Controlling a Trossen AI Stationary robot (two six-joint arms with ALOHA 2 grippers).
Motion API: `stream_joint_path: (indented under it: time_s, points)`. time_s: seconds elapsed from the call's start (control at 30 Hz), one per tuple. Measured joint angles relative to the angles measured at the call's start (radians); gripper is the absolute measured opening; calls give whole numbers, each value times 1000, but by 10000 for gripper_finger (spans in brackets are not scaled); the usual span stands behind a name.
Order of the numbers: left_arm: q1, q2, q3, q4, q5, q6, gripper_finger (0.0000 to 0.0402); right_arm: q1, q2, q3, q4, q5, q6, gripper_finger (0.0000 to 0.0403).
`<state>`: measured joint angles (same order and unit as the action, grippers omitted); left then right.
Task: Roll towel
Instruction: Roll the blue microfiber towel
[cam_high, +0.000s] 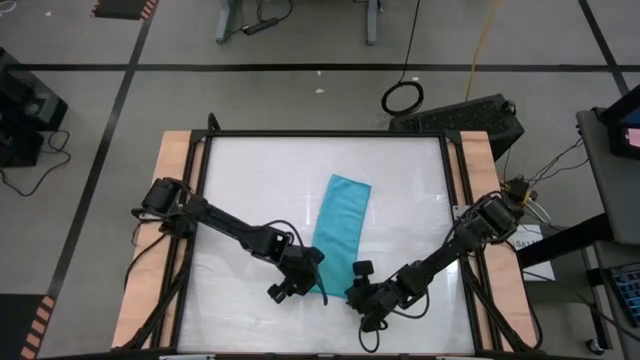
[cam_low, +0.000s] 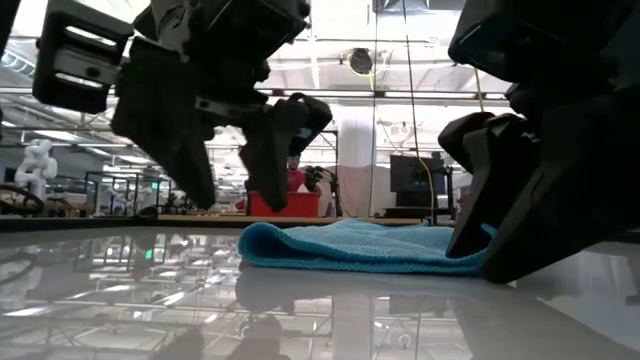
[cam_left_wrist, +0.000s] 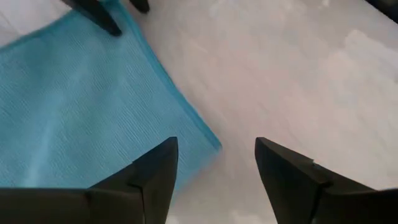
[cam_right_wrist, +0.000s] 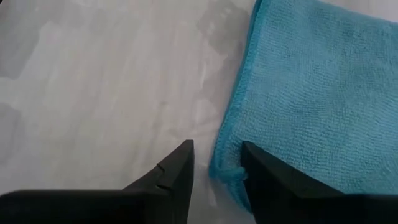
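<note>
Counter: glossy white counter (cam_high: 250, 190) with wooden side strips; we see grey floor with dark tape lines around it.
Towel: turquoise towel (cam_high: 338, 225) lies flat near the counter's middle, running slightly aslant; in the low view its near edge (cam_low: 350, 250) shows a doubled fold.
Left end effector: we find the left end effector (cam_high: 312, 275) at the towel's near corner, fingers spread wide, one finger over the cloth edge (cam_left_wrist: 199, 124), the other over bare counter; nothing held.
Right end effector: we note the right end effector (cam_high: 352, 290) at the other near corner, fingers narrowly parted, straddling the towel's edge (cam_right_wrist: 233, 124); grip not confirmed.
</note>
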<state>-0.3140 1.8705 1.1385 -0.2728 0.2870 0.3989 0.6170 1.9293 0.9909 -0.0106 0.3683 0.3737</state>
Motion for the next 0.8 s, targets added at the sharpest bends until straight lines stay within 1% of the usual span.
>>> stream_joint_path:
  time_s: [0.13, 0.27, 0.4, 0.57, 0.8]
  points:
    - [-22, 39, 2, 43, 0, -1, 210, -3, 1, 0, -9, 10, 14, 98]
    - [-38, 72, 2, 90, -9, -37, 194, -8, 2, 0, -12, 14, 57, 73]
    - [-50, 96, 3, 95, -99, -91, 171, -9, 3, -1, -14, 23, 104, 47]
    - [-50, 103, 5, 95, -138, -113, 126, -10, 3, -1, -16, 10, 143, 9]
    - [-48, 104, 6, 80, -158, -126, 59, -10, -2, -2, -17, -24, 196, 2]
